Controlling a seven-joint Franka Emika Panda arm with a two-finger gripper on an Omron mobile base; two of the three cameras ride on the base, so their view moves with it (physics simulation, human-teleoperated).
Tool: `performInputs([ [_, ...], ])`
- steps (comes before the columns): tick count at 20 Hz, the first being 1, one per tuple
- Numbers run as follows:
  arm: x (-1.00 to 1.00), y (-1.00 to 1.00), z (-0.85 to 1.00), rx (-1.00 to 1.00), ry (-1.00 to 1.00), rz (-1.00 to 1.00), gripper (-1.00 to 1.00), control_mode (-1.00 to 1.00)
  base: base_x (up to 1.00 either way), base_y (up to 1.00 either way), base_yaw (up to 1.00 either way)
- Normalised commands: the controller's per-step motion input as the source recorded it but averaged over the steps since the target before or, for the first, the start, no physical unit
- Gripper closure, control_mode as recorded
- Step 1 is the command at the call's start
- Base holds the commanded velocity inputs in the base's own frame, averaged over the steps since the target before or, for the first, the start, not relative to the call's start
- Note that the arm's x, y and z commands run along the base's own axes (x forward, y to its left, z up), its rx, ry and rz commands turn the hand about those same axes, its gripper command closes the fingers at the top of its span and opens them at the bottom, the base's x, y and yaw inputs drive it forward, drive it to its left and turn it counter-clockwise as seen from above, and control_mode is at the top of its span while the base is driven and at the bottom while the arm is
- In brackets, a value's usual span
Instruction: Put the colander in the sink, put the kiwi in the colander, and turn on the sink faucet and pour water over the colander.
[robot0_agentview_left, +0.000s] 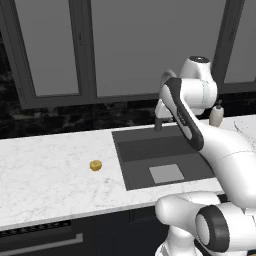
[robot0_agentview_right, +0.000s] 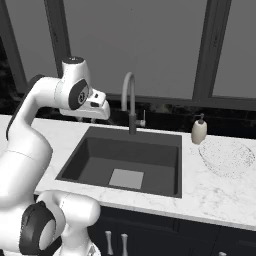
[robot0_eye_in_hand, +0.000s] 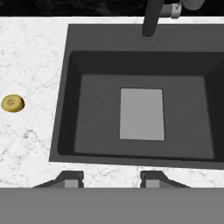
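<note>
Desk (robot0_agentview_left: 45, 170): white marble, runs across frame centre in both base views. Sink (robot0_agentview_right: 100, 160) sits mid-frame, basin bare, light square on its floor. Sink faucet (robot0_agentview_right: 130, 102) upper centre, behind the basin. Colander (robot0_agentview_right: 227, 156) on the desk at right of the right base view, well apart from the sink. Soap bottle (robot0_agentview_right: 199, 131) beside it. End effector (robot0_eye_in_hand: 111, 179) bottom centre of hand view, fingers parted, gripping nothing. Kiwi (robot0_agentview_left: 95, 165) on the desk left of the sink.

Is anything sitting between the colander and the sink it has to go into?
Nothing visible does. The colander rests on the counter right of the sink; the soap dispenser stands behind that path, near the back corner, and the basin holds nothing.
</note>
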Motion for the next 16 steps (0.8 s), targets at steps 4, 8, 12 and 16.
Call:
performInputs([
  [4, -0.13, -0.2, 0.0, 0.0, -0.01, -0.11, -1.0, -1.0, 0.0, 0.0, 0.0],
  [8, -0.42, -0.53, 0.0, 0.0, -0.06, -0.36, -1.0, -1.0, 0.0, 0.0, 0.0],
  [12, -0.52, -0.72, 0.0, 0.03, -0.01, -0.43, -1.0, -1.0, 0.0, 0.0, 0.0],
  [16, -0.53, -0.86, 0.0, 0.07, 0.0, -0.44, -1.0, -1.0, 0.0, 0.0, 0.0],
])
